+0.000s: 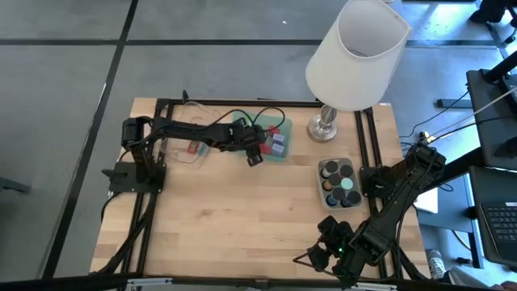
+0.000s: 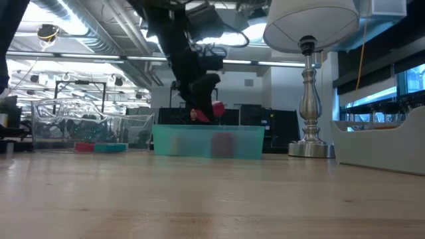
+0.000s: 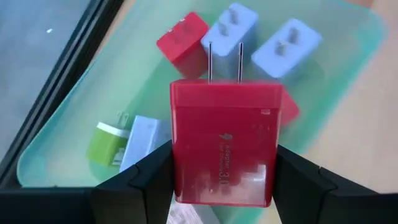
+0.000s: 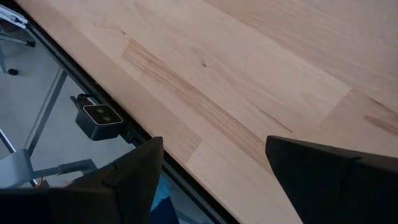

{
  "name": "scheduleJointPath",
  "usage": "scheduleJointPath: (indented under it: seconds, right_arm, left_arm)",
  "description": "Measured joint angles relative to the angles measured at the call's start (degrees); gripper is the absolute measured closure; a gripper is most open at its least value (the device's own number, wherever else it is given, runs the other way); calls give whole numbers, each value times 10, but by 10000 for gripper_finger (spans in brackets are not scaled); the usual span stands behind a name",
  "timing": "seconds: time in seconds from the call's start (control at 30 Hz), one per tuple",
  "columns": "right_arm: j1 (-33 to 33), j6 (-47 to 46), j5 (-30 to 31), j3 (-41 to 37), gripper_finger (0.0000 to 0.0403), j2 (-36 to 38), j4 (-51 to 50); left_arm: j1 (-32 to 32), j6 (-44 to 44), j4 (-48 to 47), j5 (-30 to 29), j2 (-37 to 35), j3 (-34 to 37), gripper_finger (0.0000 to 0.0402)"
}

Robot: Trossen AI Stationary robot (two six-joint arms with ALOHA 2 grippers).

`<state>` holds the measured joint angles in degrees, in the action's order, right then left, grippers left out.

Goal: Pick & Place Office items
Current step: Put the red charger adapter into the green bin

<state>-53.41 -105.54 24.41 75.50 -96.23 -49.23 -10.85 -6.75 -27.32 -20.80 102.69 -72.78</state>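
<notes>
Left gripper [image 3: 224, 180] pinches red charger [image 3: 224, 146] above green tray [image 3: 68, 143]; right gripper [image 4: 214, 177] (parked) spread.

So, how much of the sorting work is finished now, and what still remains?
Done: the green tray already holds several plug blocks, red, lavender and one green-white, and the grey tray holds round caps. In hand: the left gripper is shut on a red plug block above the green tray, not released. Left: flat pieces lie in the clear tray. The right gripper waits open at the table's near edge.
</notes>
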Motion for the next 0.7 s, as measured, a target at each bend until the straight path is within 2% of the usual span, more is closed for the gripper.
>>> scheduleJointPath:
  seconds: [0.23, 0.4, 0.7]
  right_arm:
    - [0, 0, 0, 0, 115, 0, 0]
    - [0, 0, 0, 0, 115, 0, 0]
    - [0, 0, 0, 0, 115, 0, 0]
  left_arm:
    - [-22, -27, 94, -20, 0, 44, 192]
    - [-21, -50, 151, -52, 0, 86, 192]
    - [-15, -110, 269, -64, 0, 153, 192]
